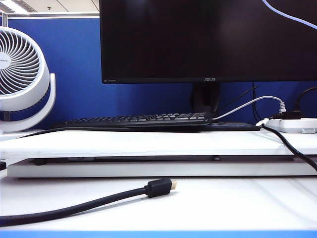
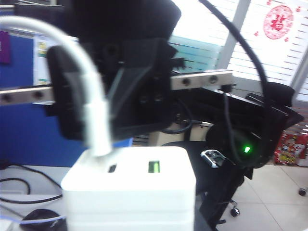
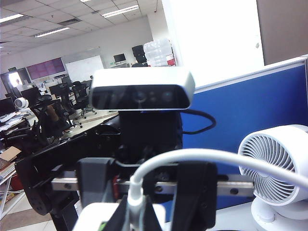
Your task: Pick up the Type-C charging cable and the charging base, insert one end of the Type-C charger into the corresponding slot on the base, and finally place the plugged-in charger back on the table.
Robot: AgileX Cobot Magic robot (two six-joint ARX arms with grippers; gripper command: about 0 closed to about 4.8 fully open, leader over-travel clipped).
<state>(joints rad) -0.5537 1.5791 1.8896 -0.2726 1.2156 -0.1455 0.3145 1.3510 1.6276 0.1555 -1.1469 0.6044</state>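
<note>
Plug seated in block, both held aloft between the arms.

One table [image 1: 208, 203] lies bare of both below; one charging base [image 2: 129, 191] sits clamped in the left gripper [image 2: 122, 144]; one Type-C charging cable [image 3: 202, 156] stands upright, pinched by the narrow right gripper [image 3: 136, 211], entering the base's top face.

wall: blue partition [image 1: 59, 74] | furniture: black office chairs [image 3: 79, 103] | light: ceiling panels [image 3: 120, 9]; bright window blinds [image 2: 250, 53]
</note>
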